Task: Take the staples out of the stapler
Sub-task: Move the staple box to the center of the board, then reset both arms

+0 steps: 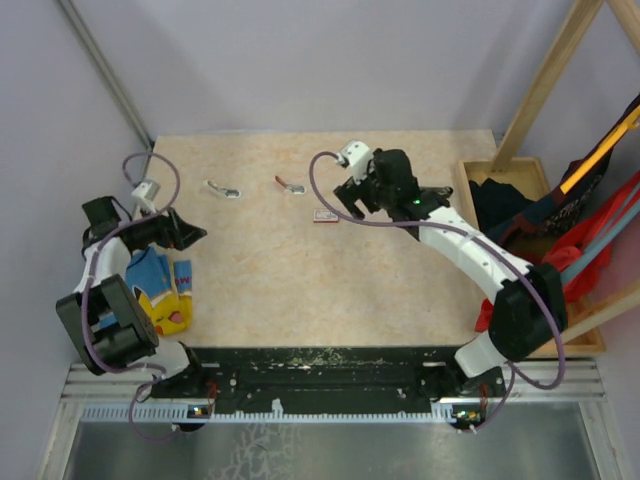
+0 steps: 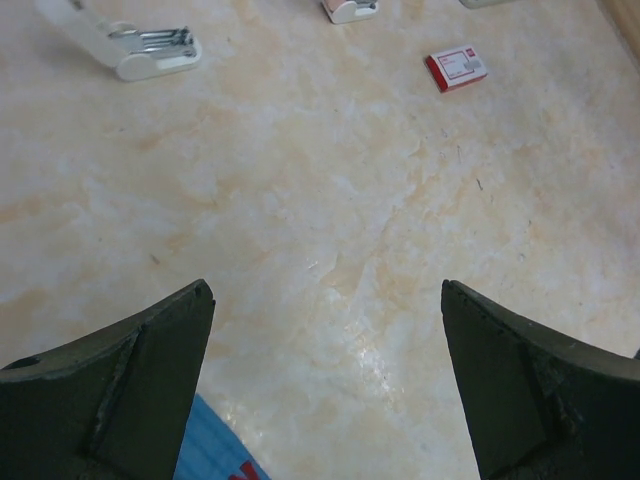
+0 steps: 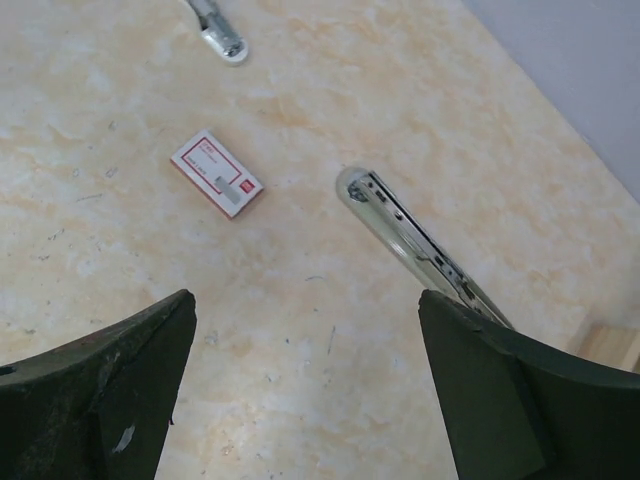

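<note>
Far left: left pincer point(image 2: 327, 288), released and spread wide over the bare surface point(image 1: 260, 290), grasping nothing. Farther right, toward the far edge: a small white hinged piece point(image 2: 130, 45), lying open with grey metal in its mouth. Next along: the stapler point(image 3: 420, 245), flat on the surface with its metal channel exposed. Near it: a red-and-white box point(image 3: 216, 173). At right: right pincer point(image 3: 305, 297), also released, empty, poised near the stapler and box.
</note>
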Available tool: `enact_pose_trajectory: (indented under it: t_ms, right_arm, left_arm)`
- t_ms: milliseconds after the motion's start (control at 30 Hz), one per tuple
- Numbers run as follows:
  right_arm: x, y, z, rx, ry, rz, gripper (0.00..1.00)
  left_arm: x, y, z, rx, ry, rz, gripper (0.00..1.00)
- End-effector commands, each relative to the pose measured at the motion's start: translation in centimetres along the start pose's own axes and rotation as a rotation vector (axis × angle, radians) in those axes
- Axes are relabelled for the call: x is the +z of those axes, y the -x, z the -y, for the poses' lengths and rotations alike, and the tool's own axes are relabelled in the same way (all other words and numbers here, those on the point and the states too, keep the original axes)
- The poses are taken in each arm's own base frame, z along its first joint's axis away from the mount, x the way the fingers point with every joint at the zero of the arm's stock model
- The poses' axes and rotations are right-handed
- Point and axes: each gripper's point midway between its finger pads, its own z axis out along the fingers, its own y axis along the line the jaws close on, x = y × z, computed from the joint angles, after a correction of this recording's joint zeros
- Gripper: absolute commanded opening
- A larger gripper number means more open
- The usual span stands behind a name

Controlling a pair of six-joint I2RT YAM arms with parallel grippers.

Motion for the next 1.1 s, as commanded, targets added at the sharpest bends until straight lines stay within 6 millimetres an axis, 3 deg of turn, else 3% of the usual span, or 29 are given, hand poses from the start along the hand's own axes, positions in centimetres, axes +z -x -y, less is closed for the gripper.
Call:
enact_pose_trajectory:
  t_ms: [0, 133, 233, 433, 667, 867, 1067]
  right_arm:
    - [-3.2, -1.8, 3.5, 0.185, -0.146, 0.005, 0.93]
    - [-5.9, -4.9, 6.9, 0.298, -0.244, -0.03, 0.93]
    - [-8.1, -7.3, 9.2, 0.374, -0.32, -0.037, 0.94]
    - [-12.1, -9.7, 9.7, 0.39, -0.412, -0.007, 0.94]
    - [-15.0, -10.5, 8.1, 0.418, -0.44, 0.052, 0.95]
    - [-17.5, -12.0, 7.5, 0.456, -0.529, 0.103, 0.95]
    - [-20.7, -11.6, 6.1, 0.44, -0.543, 0.223, 0.95]
  left_arm:
    - [3.0, 0.7, 1.6, 0.21, 0.069, -0.08, 1.0]
    - [5.9, 0.6, 3.9, 0.336, 0.066, -0.134, 1.0]
    - [7.3, 0.5, 4.4, 0.382, 0.08, -0.17, 1.0]
    - [8.7, -0.5, 5.2, 0.464, 0.117, -0.227, 1.0]
    - [7.0, -0.2, 7.4, 0.5, 0.139, -0.135, 1.0]
    - [4.5, 0.4, 7.5, 0.476, 0.272, -0.004, 1.0]
    - [2.3, 0.4, 8.5, 0.487, 0.329, 0.114, 1.0]
